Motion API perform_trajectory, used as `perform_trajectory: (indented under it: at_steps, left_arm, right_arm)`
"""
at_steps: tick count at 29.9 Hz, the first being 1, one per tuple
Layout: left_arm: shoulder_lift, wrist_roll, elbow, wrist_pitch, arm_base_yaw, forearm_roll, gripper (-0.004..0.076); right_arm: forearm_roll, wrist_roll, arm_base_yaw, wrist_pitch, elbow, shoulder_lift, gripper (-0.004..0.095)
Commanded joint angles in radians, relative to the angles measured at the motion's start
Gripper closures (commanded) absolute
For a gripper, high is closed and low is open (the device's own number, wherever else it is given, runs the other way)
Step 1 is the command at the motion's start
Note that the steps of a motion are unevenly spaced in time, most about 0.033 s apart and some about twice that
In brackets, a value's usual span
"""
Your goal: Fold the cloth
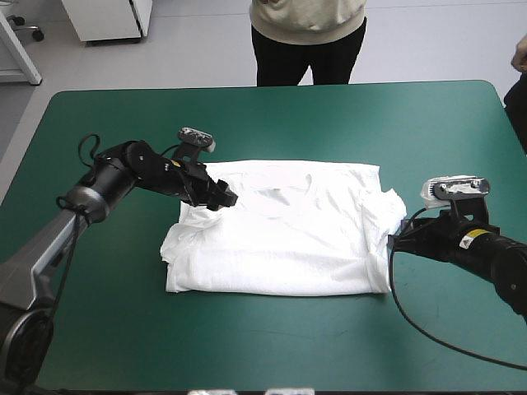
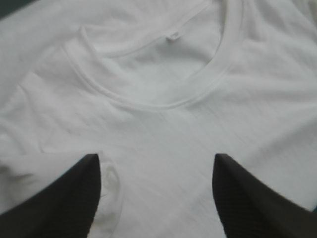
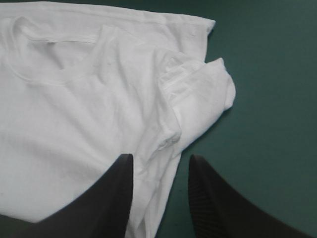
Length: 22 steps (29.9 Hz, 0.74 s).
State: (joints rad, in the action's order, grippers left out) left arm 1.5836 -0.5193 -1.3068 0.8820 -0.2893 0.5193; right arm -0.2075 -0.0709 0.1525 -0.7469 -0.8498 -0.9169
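White fabric fills the middle of the teal-green table [image 1: 272, 350] in the high view: the T-shirt [image 1: 280, 247] lies flat, collar [image 1: 284, 191] toward the far edge, hem toward the near one. As it lies, its long axis seems to run across the table, left to right. The left gripper [image 1: 222, 199] hangs over the left shoulder and the right gripper [image 1: 394, 242] sits at the right edge, probably each placed to take a side for a fold.

From the left wrist view, its fingers [image 2: 64, 198] stand wide apart above the cloth, gripping nothing, the neckline just ahead.

From the right wrist view, the fingers [image 3: 109, 198] are parted more narrowly, the shirt's edge running between them and a bunched sleeve [image 3: 203, 94] ahead.
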Motion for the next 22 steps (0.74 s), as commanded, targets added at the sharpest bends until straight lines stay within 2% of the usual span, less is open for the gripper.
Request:
perform_trajectory:
  at_steps: [1,5,11,15,22]
  left_arm:
    - [-0.137,0.039,-0.056,0.012,-0.007,-0.044,0.0249]
    - [-0.227,0.149,-0.058,0.027,-0.007,-0.225,0.0249]
    - [-0.284,0.242,-0.058,0.123,-0.007,-0.366,0.0249]
    - [-0.281,0.247,-0.056,0.162,-0.007,-0.370,0.0249]
    - [-0.281,0.251,-0.056,0.170,-0.007,-0.378,0.0249]
  right_arm:
    - [0.026,0.013,-0.027,0.020,-0.060,-0.062,0.0521]
    - [0.026,0.000,-0.063,0.037,-0.106,-0.158,0.0410]
    - [0.013,-0.053,-0.154,0.067,-0.179,-0.348,0.0415]
    - [0.033,-0.064,-0.152,0.117,-0.201,-0.477,0.0421]
    - [-0.002,-0.101,-0.152,0.122,-0.251,-0.672,0.0422]
